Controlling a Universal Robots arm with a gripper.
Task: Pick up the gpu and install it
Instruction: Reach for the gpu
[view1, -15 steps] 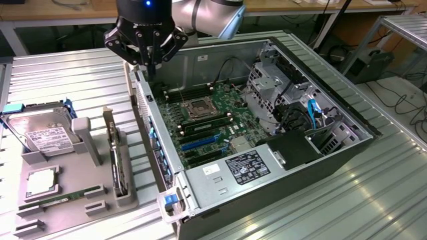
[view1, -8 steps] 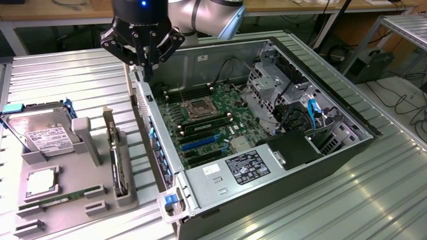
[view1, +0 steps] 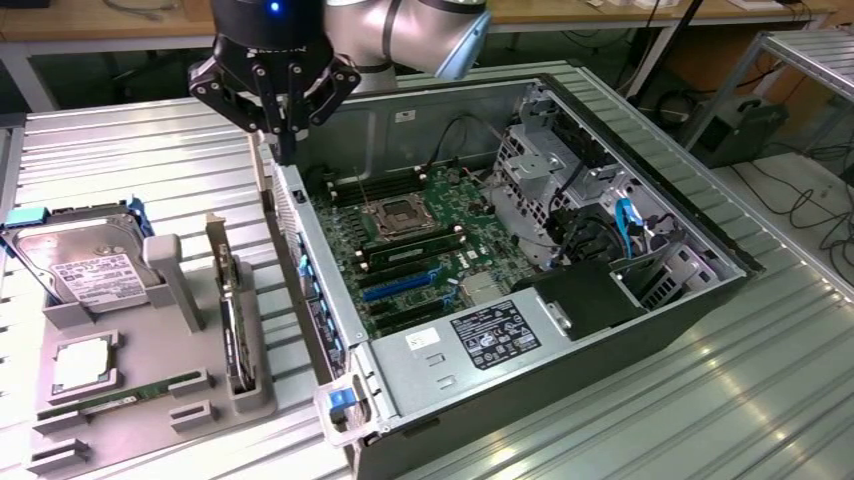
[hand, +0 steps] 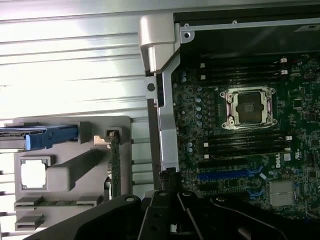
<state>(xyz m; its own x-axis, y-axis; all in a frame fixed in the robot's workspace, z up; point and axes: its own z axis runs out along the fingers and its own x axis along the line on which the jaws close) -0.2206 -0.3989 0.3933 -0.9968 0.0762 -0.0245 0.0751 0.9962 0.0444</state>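
Note:
The gpu (view1: 235, 318) is a thin dark card standing on edge in a slot of the grey holder (view1: 160, 340), its silver bracket (view1: 215, 250) at the far end. In the wrist view the gpu (hand: 115, 162) shows edge-on in the same holder (hand: 75, 165). My gripper (view1: 284, 148) hangs above the rear wall of the open computer case (view1: 534, 300), up and to the exterior view's right of the card, well clear of it. Its fingers (hand: 165, 200) look shut with nothing between them. The motherboard (view1: 414, 250) lies exposed, with a blue expansion slot (hand: 230, 175).
A hard drive (view1: 83, 268) in a blue caddy, a processor chip (view1: 83, 366) and a green RAM stick (view1: 123, 396) sit on the holder. Drive cage and cables (view1: 587, 210) fill the case's far side. The ribbed metal table (view1: 120, 150) surrounds everything.

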